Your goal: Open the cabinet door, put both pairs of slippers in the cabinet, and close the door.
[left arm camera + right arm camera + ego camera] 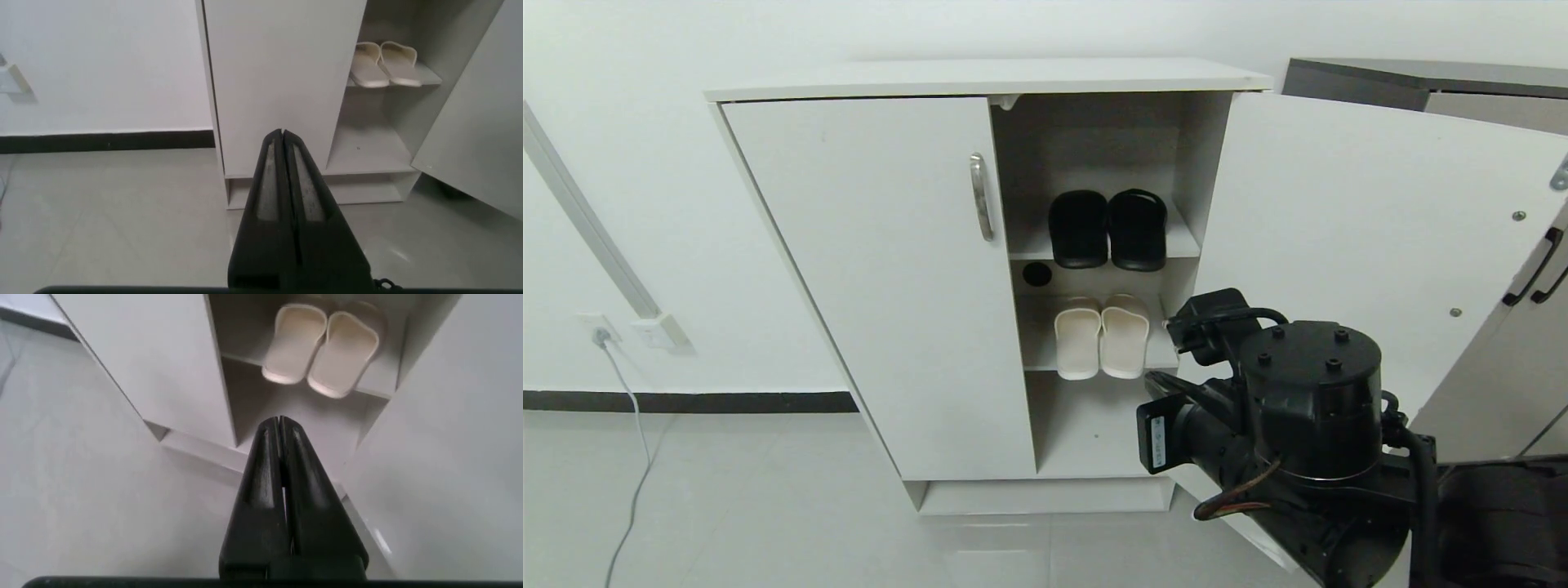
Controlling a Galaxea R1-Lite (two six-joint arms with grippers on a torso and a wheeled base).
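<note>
The white cabinet (866, 286) stands against the wall with its left door shut and its right door (1364, 237) swung wide open. A black pair of slippers (1107, 229) sits on the upper shelf. A white pair of slippers (1101, 336) sits on the shelf below, also seen as the white pair (386, 64) and the white pair (323, 343) in the wrist views. My right arm (1258, 408) hangs low in front of the open door's inner face. My right gripper (280, 423) is shut and empty, below the white pair. My left gripper (282, 135) is shut and empty, facing the closed left door.
A metal handle (982, 196) runs down the left door's edge. A wall socket (600, 331) with a cable (633, 457) trailing to the floor is at the left. A grey cabinet (1486, 98) with black handles (1531, 269) stands behind the open door. Tiled floor (768, 506) lies open in front.
</note>
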